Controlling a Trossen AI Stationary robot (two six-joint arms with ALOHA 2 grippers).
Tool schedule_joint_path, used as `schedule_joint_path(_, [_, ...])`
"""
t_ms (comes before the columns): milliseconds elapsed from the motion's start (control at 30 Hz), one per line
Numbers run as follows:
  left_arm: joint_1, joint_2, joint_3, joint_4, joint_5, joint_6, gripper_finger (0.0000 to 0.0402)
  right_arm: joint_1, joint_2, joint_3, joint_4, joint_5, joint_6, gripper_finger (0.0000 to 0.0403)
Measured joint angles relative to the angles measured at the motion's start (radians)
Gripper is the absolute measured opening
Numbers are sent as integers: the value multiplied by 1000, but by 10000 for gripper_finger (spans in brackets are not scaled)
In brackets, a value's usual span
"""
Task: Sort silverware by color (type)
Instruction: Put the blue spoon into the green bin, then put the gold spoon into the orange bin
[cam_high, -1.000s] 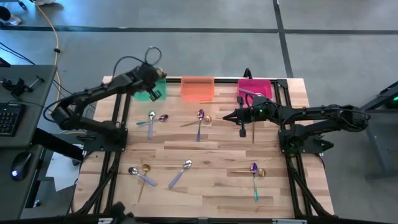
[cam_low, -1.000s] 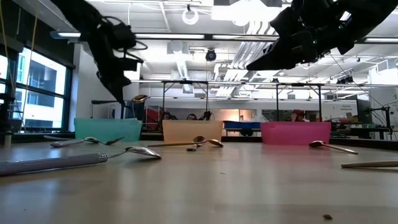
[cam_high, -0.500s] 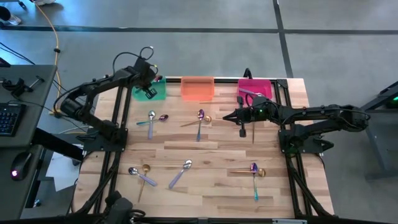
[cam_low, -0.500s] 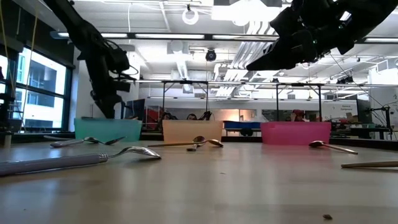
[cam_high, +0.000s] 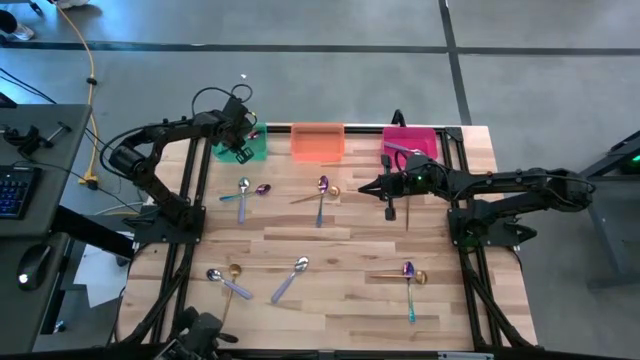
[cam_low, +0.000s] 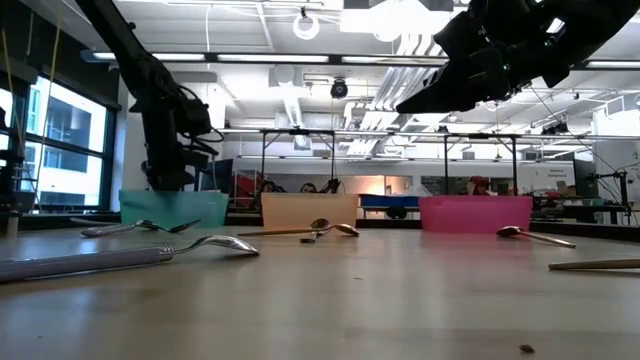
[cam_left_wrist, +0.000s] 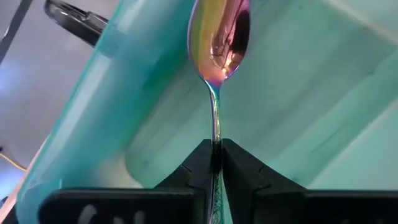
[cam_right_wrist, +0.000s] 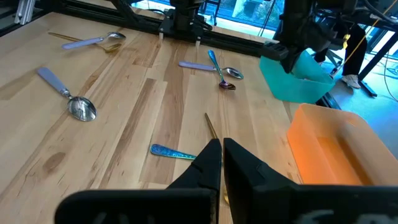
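Note:
My left gripper (cam_high: 243, 138) is over the green bin (cam_high: 236, 151) at the table's far left and is shut on an iridescent purple spoon (cam_left_wrist: 219, 37). In the low view it reaches down behind the green bin's wall (cam_low: 172, 208). My right gripper (cam_high: 364, 186) hangs shut above the table's middle, high in the low view (cam_low: 408, 103), touching nothing. Gold, silver and iridescent spoons lie flat on the wood, among them an iridescent one (cam_high: 321, 196), a silver one (cam_high: 243, 194) and a gold one (cam_high: 231, 276). My left gripper pinches the spoon's thin handle (cam_left_wrist: 215, 127) between its two fingers, which lie along the handle. The bowl (cam_left_wrist: 219, 37) sticks out past the fingertips (cam_left_wrist: 200, 158), inside the green bin. Whether the bowl touches the bin's wall I cannot tell.
An orange bin (cam_high: 318, 142) and a pink bin (cam_high: 410, 143) stand beside the green one along the far edge; the pink one holds a utensil (cam_high: 398, 151). More spoons lie near the near edge (cam_high: 290, 280) (cam_high: 409, 283). Black frame rails run along both table sides.
My left gripper, still shut on the spoon, has come down from above the green bin until it stands low behind the bin's wall, and the spoon has gone with it.

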Motion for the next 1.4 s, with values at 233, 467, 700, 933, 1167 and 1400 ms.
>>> schedule_joint_path(233, [-1,-66,0,1,-1,-7,68,0,0,0,0,0,-13,2])
schedule_joint_path(467, [-81,-189,0,7,-4,-75,48,7,0,0,-2,56,-24,2])
schedule_joint_path(700, [-301,-344,-89,191,12,-127,12,61,31,0,-22,154,6,2])
schedule_joint_path(933, [-505,-425,-306,559,64,-229,1,74,121,22,-24,211,93,41])
schedule_joint_path(1167, [-635,-425,-430,727,100,-302,1,73,283,149,-85,212,97,108])
schedule_joint_path(1400, [-740,-396,-447,724,252,-392,17,53,405,331,-267,211,17,127])
